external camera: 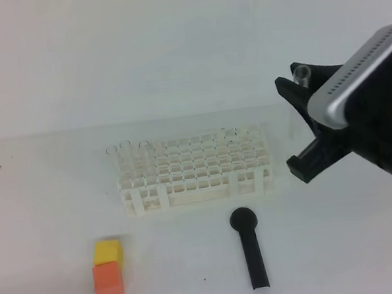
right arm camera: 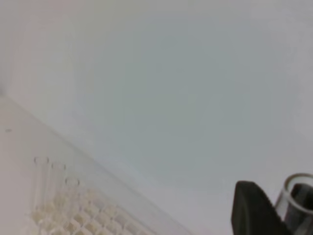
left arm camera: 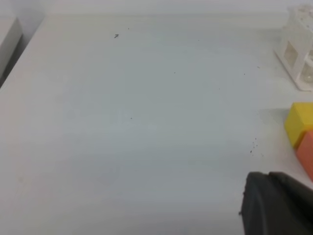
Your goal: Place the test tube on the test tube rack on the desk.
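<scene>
My right gripper [external camera: 294,125] hangs above the desk [external camera: 44,224], to the right of the white test tube rack [external camera: 194,168], and is shut on the clear test tube [external camera: 301,74]. The tube stands nearly upright, its open rim poking above the upper finger. In the right wrist view the test tube [right arm camera: 299,193] sits beside one black finger [right arm camera: 252,211], and the rack [right arm camera: 73,215] lies below at lower left. Of my left gripper [left arm camera: 275,205] only a dark part shows, low over the bare desk [left arm camera: 137,122]; it is shut and holds nothing.
Three clear tubes [external camera: 125,149] stand in the rack's back left corner. A black round-headed stick [external camera: 250,247] lies in front of the rack. A yellow cube [external camera: 107,251] and an orange cube [external camera: 107,280] sit at front left, close to my left gripper.
</scene>
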Robot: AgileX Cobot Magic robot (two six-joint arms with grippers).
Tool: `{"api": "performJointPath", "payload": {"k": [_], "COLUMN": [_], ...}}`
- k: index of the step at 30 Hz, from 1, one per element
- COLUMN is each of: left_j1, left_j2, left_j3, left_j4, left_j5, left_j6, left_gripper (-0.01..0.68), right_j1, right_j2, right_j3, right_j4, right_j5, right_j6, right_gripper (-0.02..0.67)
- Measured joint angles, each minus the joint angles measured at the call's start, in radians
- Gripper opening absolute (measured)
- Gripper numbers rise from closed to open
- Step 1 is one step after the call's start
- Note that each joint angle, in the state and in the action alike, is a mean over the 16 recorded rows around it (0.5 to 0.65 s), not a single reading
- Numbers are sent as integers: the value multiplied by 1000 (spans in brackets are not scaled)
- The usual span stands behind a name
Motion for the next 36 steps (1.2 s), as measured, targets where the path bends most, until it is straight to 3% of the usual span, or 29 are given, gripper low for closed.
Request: {"api": "performJointPath", "payload": {"k": [8, 19, 27, 36], "left_j1": [0, 0, 0, 0], "left_j2": [0, 1, 1, 1], "left_j3": [0, 0, 0, 0], "left_j4": [0, 0, 0, 0], "left_j5": [0, 0, 0, 0], "left_j6": [0, 0, 0, 0], "left_gripper": [-1, -1, -1, -1], "right_j1": [1, 1, 3, 5], "right_j2": [177, 430, 544, 613], "right_j3": [-42, -205, -295, -339], "right_j4": [-231, -463, -586, -735], "right_j5": [-147, -246, -243, -206], "right_j6": [343, 694, 835, 895], "right_gripper": [122, 122, 122, 122]}}
